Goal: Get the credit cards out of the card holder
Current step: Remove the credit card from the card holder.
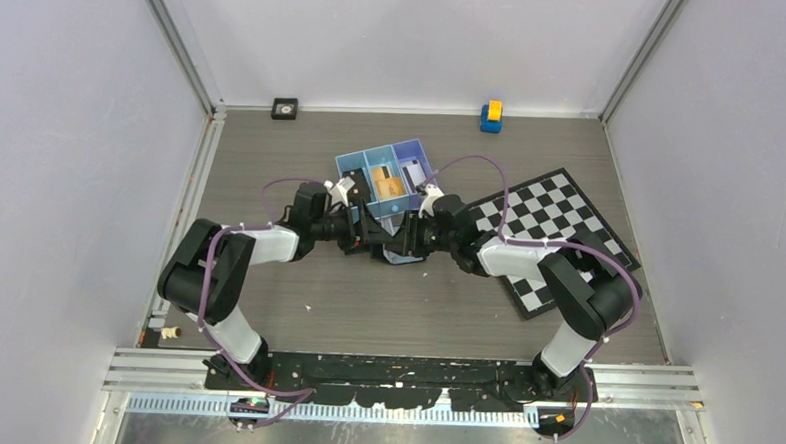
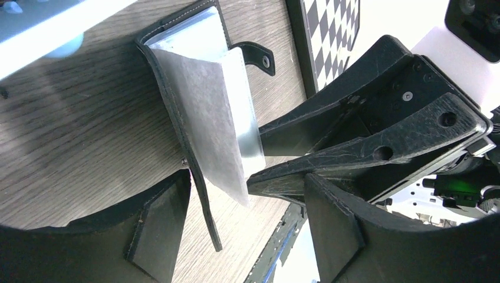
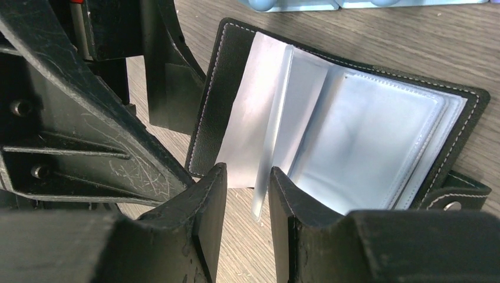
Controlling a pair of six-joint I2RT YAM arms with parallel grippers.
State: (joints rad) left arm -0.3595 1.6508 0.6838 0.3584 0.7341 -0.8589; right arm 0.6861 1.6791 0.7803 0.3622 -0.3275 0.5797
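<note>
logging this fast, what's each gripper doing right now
left gripper: open, the holder cover's edge between its fingers
right gripper: partly open, a clear sleeve between its fingers, not clamped

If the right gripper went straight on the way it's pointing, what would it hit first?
The open card holder. A clear sleeve stands between the fingers of the right gripper, so straight on it would likely run into the sleeve pages near the fold, though depth is unclear.
</note>
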